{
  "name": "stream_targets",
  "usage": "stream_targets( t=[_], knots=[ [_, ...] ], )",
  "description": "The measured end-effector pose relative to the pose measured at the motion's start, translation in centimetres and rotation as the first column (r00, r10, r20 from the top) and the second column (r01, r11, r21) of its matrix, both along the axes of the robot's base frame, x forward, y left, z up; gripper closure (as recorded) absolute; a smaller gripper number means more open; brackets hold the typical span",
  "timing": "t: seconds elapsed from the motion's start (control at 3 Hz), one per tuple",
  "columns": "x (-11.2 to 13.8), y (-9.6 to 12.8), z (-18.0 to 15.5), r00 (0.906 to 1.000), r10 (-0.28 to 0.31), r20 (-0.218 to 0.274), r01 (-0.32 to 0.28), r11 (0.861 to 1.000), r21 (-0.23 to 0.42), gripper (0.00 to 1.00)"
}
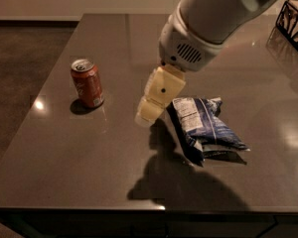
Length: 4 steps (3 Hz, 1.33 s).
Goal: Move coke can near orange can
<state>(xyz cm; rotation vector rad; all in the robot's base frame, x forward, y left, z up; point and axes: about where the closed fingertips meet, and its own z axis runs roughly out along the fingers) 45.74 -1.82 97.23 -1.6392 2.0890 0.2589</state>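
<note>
Gripper claw, aperture not discernible, hangs low over the table, apparently approaching the coke can leftward; chip bag just right.

Coke can upright on table, left side; gripper over centre, between coke can and chip bag; bag flat, just right of gripper; basket far right corner.

- Your table looks dark, polished, mirror-glossy.
- The coke can is glossy painted metal.
- Your gripper, low between can and chip bag, is matt cream plastic.
- The chip bag is shiny crinkled film.
</note>
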Motion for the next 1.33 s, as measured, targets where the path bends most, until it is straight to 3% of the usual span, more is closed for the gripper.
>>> stream_targets(
  t=[0.67, 1.0, 1.33],
  knots=[
    [1.2, 9.1, -2.1, 0.9991, 0.022, -0.037, -0.018, 0.994, 0.104, 0.00],
    [3.1, 12.2, -3.3, 0.9994, -0.013, -0.033, 0.018, 0.991, 0.132, 0.00],
    [5.8, 13.6, -4.0, 0.9973, -0.072, -0.016, 0.073, 0.988, 0.135, 0.00]
  ],
)
